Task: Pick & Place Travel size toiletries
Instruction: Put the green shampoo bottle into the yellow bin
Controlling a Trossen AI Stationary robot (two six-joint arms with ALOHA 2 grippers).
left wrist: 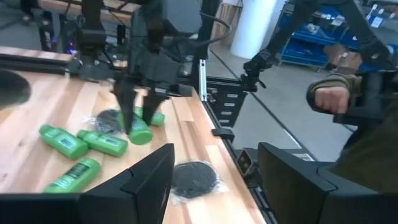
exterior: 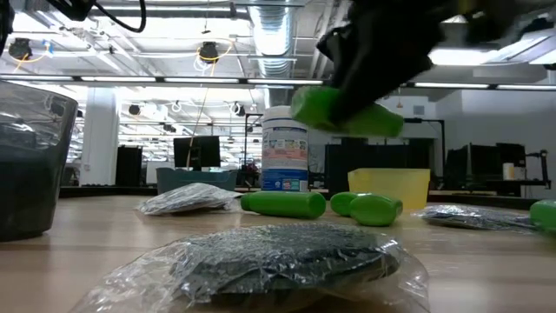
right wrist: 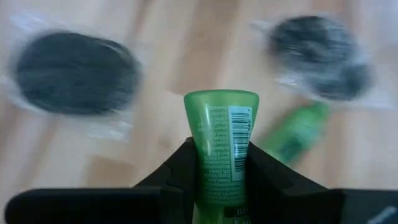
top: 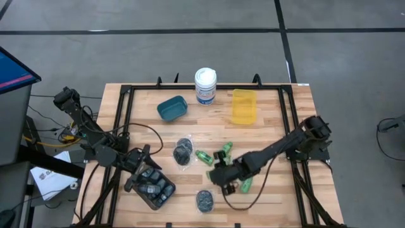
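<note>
Green mini bottles lie on their sides on the wooden table, between round dark pieces in clear wrap. Dark mini bottles fill a dark container at the near left. My right gripper is shut on one green bottle, which is in the air in the low view. My left gripper hovers open by the dark container, with nothing between its fingers. My right gripper pinches the green bottle between its two fingers, which lie on its two opposite sides. The bottle runs across the fingers, its ends sticking out on either side of them. The fingers slant down from above. The bottle hangs tilted, clear of the table.
A teal container, a tall white canister and a yellow container stand along the far side. A black frame edges the table. A person's hand shows beyond the table's edge in the left wrist view.
</note>
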